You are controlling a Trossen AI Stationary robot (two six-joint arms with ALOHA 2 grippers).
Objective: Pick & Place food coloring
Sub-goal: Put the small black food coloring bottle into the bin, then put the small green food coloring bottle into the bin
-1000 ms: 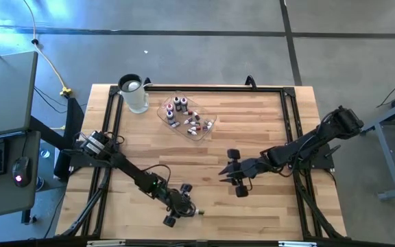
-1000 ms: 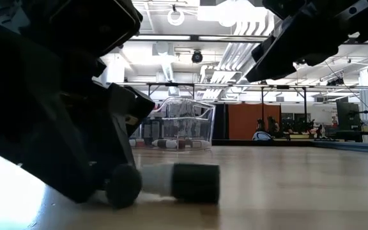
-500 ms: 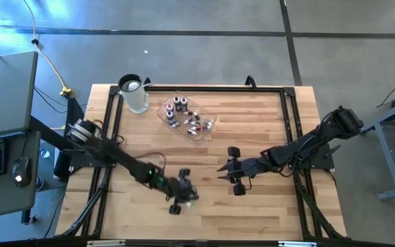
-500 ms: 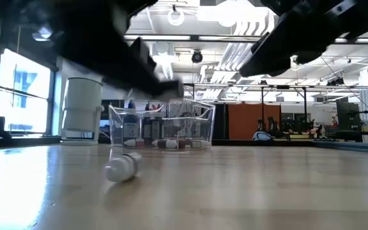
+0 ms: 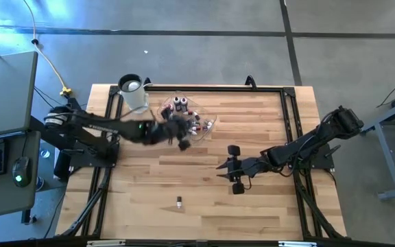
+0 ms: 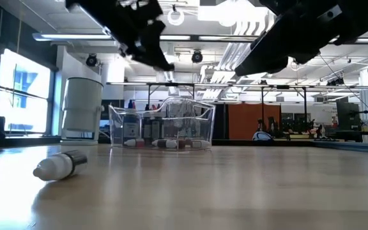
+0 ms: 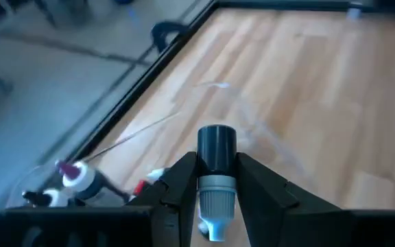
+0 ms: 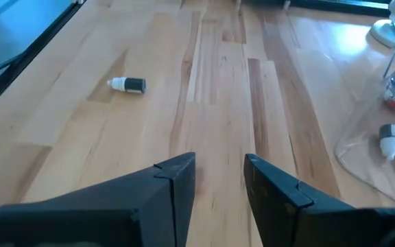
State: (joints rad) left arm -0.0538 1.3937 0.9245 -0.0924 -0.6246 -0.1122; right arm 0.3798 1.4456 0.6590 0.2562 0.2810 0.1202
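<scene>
My left gripper (image 5: 182, 140) hangs over the shallow clear tray (image 5: 208, 126) at the table's far middle, shut on one small food coloring bottle (image 7: 216, 175) with a dark end and a whitish end. Several more bottles (image 5: 179, 105) stand or lie in the tray. Another bottle (image 5: 179, 202) lies on its side on the bare wood near the front edge; it also shows in the low view (image 6: 59, 165) and the right wrist view (image 8: 127, 84). My right gripper (image 5: 221, 169) hovers right of centre, slightly open with nothing between its fingers (image 8: 177, 180). My left gripper pinches the bottle between its two fingers (image 7: 184, 175), at the ribbed middle (image 7: 216, 184). The bottle lies along the fingers, its dark end (image 7: 216, 145) sticking out past the fingertips. The fingers slant down from the table's left. The bottle is lifted clear, above the tray.
A tall white jug (image 5: 134, 95) stands left of the tray at the far edge. A black frame (image 5: 280, 89) runs around the tabletop. Bare wood lies between the tray and the front edge.
My left gripper has risen from the tabletop near the front edge and swung toward the far edge, to above the tray, tipping from steeply down to a slant. The bottle left lying near the front edge has turned about and shifted along the wood.
</scene>
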